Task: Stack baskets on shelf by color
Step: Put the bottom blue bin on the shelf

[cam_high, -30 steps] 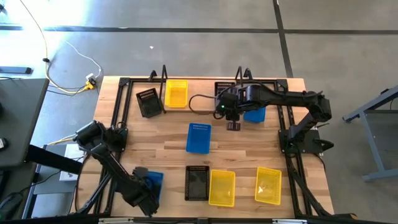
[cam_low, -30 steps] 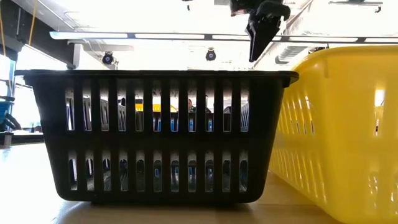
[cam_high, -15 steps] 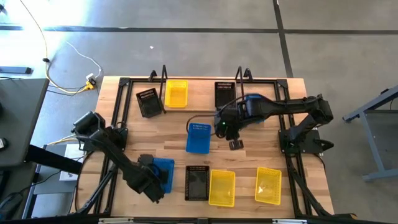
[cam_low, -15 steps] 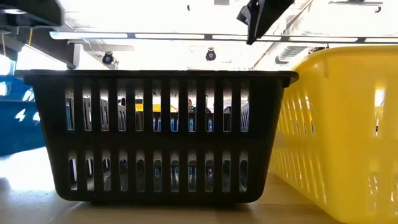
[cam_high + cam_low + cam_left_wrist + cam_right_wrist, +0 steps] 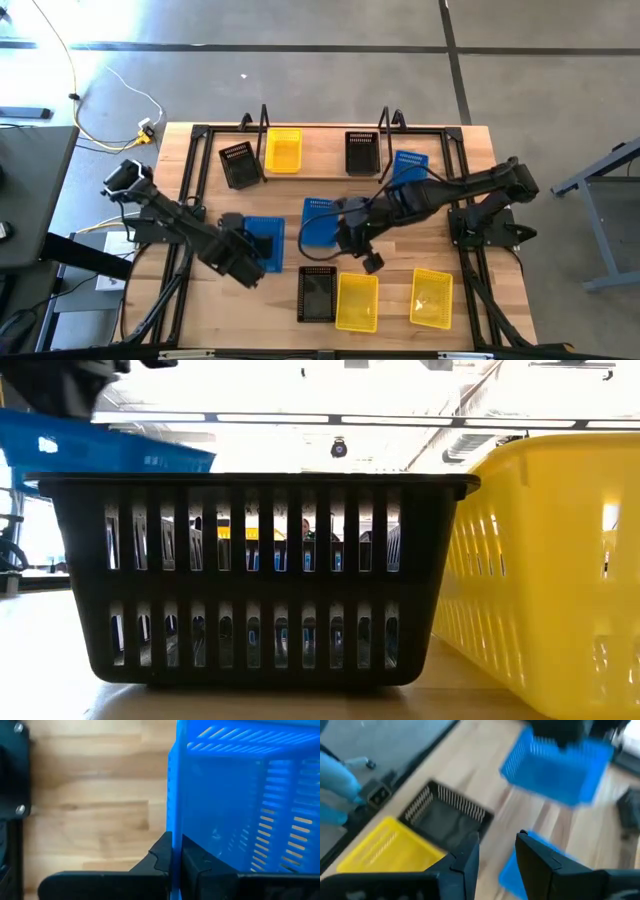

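Observation:
My left gripper [image 5: 250, 258] is shut on a blue basket [image 5: 266, 243], raised over the table's left half; the low view shows it [image 5: 100, 445] high up. My right gripper [image 5: 371, 262] is open [image 5: 497, 852], touching nothing, over the table between a second blue basket [image 5: 320, 221] and the near row. A yellow basket [image 5: 283, 150], a black basket [image 5: 362, 152] and a third blue basket [image 5: 408, 166] sit at the shelf [image 5: 392, 120]. Another black basket [image 5: 238, 165] lies askew at its left end. My left gripper holds the blue basket by one side wall [image 5: 173, 827], at its rim. One finger [image 5: 161, 854] is outside the wall and the other [image 5: 192, 856] is inside the basket. The basket is lifted clear of the table and tilts a little.
Along the near edge stand a black basket [image 5: 317, 293] and two yellow baskets [image 5: 357, 300] [image 5: 432, 297]. The black tube frame [image 5: 195, 135] runs round the table. Bare wood shows between the shelf and the near row, right of the middle blue basket.
My left gripper has lifted the blue basket from the near left corner and carried it up and toward the table's middle. My right gripper has moved from the shelf toward the near edge and a little left.

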Robot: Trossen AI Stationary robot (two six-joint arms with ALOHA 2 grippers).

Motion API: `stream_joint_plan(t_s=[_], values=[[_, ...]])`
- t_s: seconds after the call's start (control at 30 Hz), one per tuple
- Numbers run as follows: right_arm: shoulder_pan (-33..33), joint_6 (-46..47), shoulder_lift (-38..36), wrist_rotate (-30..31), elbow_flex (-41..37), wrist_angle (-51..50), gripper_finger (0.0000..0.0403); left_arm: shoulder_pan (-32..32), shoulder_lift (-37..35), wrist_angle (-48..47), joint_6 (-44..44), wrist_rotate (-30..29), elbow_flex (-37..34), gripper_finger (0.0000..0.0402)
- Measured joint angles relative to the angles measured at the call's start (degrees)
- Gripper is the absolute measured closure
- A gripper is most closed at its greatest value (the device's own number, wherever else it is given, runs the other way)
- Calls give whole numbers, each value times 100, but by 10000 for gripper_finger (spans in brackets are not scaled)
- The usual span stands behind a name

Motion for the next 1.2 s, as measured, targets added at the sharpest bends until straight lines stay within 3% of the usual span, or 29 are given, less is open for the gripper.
stream_joint_plan(t_s=[0.2,0.47,0.83,1.2], values=[[129,-285,0,217,-4,901,289,490,-327,129,414,-511,0,401],[120,-655,0,514,-7,1247,289,1140,-599,832,1418,-868,2,401],[-3,-1100,187,772,-9,2317,289,1777,-604,1264,2276,-839,2,401],[-107,-461,1151,791,-9,2329,289,1851,-602,1254,2269,-791,2,401]])
